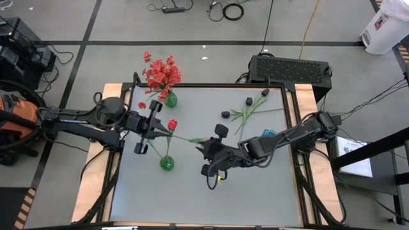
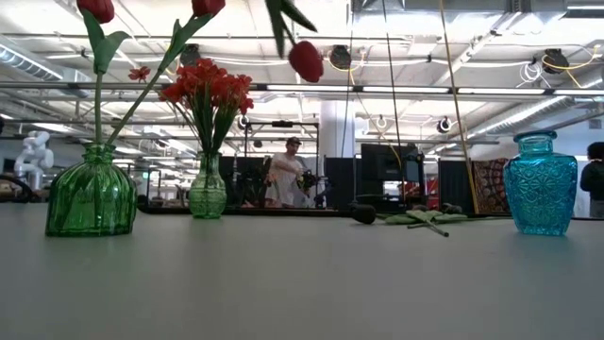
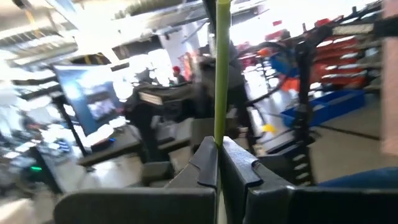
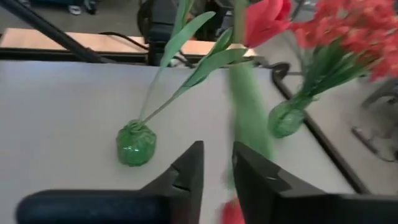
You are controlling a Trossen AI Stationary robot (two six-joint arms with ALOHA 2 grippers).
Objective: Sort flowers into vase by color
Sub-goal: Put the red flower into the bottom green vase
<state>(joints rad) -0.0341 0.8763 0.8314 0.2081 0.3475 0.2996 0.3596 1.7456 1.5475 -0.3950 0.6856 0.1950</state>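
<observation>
Left wrist view shows you the heart of it: your left gripper (image 3: 219, 163) is clamped tight on a green stem (image 3: 221, 68), the two fingers pressed together around it. From above, that gripper (image 1: 151, 125) sits between the two green vases on the left half of the table (image 1: 211, 191), and a red tulip (image 1: 172, 124) in one of them rises just beside it, the held stem trailing toward the right arm. The right gripper (image 1: 214, 150) hangs close to the stem's far end with its jaws a little apart; its own camera shows only a narrow gap between the fingers and nothing clearly gripped.

Judging from this, you are mid-handover. Let the right arm back off cleanly before the left one moves, so the stem does not snag. Then tip the stem toward vertical and bring its cut end over the mouth of the near green vase (image 1: 166, 163), which already holds red tulips in the low view. Lower slowly; the neck looks narrow and the leaves already in it could deflect the stem.

The other green vase (image 1: 170, 99) carries the red sprays (image 1: 160, 73). Black blooms (image 1: 248, 101) lie loose near the blue vase (image 2: 539, 185).

No readable writing or brand shows anywhere.
</observation>
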